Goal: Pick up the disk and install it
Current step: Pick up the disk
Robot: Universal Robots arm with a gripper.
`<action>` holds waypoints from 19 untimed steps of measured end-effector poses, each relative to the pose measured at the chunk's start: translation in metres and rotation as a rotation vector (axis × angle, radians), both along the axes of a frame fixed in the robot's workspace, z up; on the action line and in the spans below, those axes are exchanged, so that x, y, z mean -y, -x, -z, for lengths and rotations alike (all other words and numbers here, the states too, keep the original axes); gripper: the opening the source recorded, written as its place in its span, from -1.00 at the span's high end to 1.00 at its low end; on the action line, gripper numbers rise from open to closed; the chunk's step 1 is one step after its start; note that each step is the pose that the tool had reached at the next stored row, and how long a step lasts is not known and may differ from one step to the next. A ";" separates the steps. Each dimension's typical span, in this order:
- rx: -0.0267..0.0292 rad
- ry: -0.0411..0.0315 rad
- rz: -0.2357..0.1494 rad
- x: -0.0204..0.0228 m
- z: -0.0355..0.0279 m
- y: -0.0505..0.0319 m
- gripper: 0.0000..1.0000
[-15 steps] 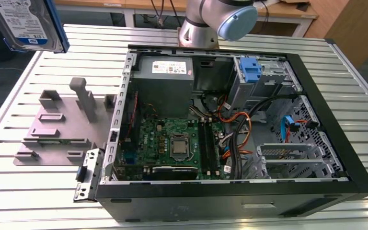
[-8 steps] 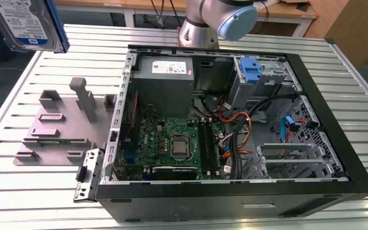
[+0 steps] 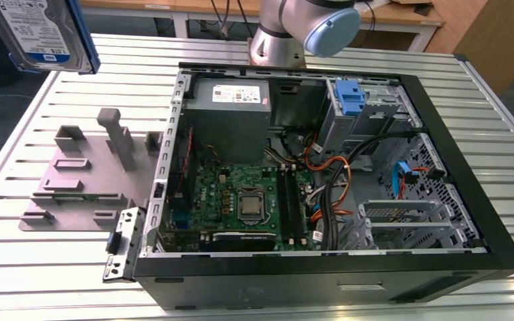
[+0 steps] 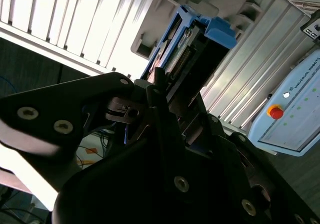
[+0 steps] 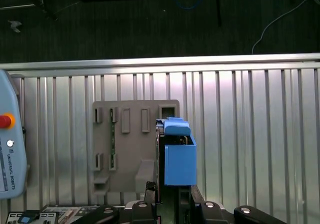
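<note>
The gripper (image 5: 170, 196) is closed on the disk (image 5: 177, 156). In the first wrist view its dark fingers (image 5: 149, 196) press against the near end of the drive from either side, and the blue carrier frame juts straight out past the fingertips. The second wrist view shows the same grasp from the side, with the drive's connector edge and blue frame running away from the black gripper body.

In the exterior view the disk (image 3: 43, 33) hangs high in the air with its blue-and-white label facing the camera, clear of everything below.

Far beneath the gripper lies the slatted metal table (image 5: 260, 134). A grey fixture plate (image 5: 127, 144) with raised blocks and slots rests on it, straight out beyond the held disk and not touching it. A pale blue pendant (image 5: 10, 154) with a red button sits on the table to one side of the plate.

The open computer case (image 3: 328, 267) lies on its side well apart from the gripper, just beside the fixture plate, with its green board (image 3: 239, 200) exposed. A grey power supply (image 3: 230, 93) and a blue bracket (image 3: 351, 97) sit at its far end, near the arm's base (image 3: 280, 40).
</note>
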State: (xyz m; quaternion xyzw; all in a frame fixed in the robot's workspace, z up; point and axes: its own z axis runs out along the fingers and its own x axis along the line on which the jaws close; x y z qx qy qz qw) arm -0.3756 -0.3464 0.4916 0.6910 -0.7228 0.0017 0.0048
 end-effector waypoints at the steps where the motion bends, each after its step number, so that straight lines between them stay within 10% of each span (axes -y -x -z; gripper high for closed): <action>1: 0.0000 0.0000 0.000 0.0000 0.0000 -0.0011 0.30; 19: 0.0000 0.0000 0.000 0.0000 0.0000 -0.0370 0.30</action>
